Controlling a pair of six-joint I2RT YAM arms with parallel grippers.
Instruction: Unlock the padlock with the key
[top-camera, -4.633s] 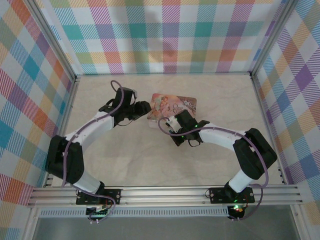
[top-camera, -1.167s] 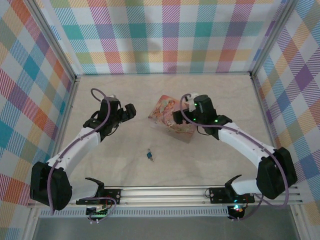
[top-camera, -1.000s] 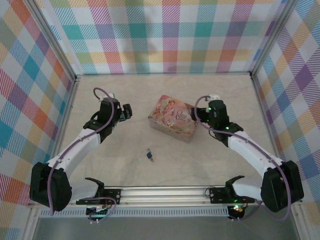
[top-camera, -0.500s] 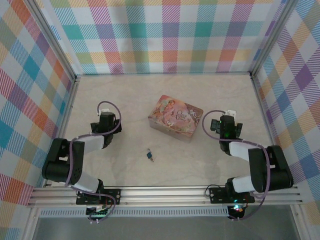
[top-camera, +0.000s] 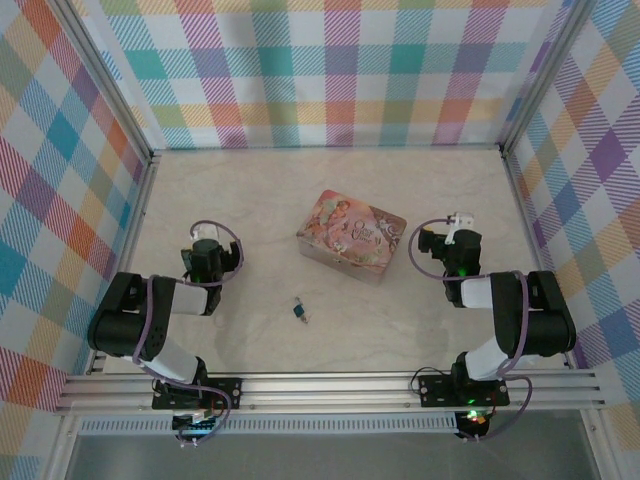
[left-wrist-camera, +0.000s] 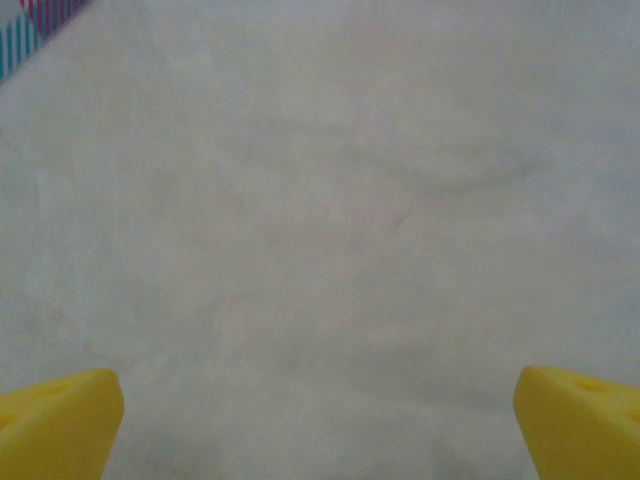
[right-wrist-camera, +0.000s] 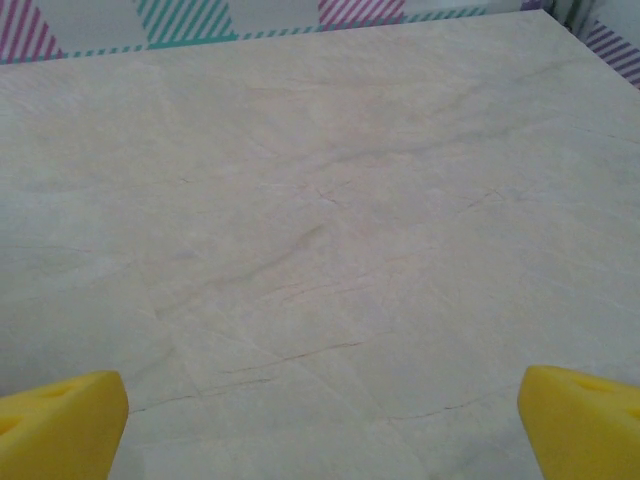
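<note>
My left end effector and right end effector gape wide, empty. The padlock lies between them toward the near edge of the bench, closer to the left.

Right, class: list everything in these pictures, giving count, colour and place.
tin box: one, pink floral, mid-table.
padlock: one, dark with bluish spot, on the table nearer the arms than the tin box.
key: one, greyish sliver beside the padlock; too small to be sure.
table: one, cream marbled.
walls: three, pastel plaid, around the table.
left gripper: one, yellow fingertips, open over the table.
right gripper: one, yellow fingertips, open over the table.
</note>
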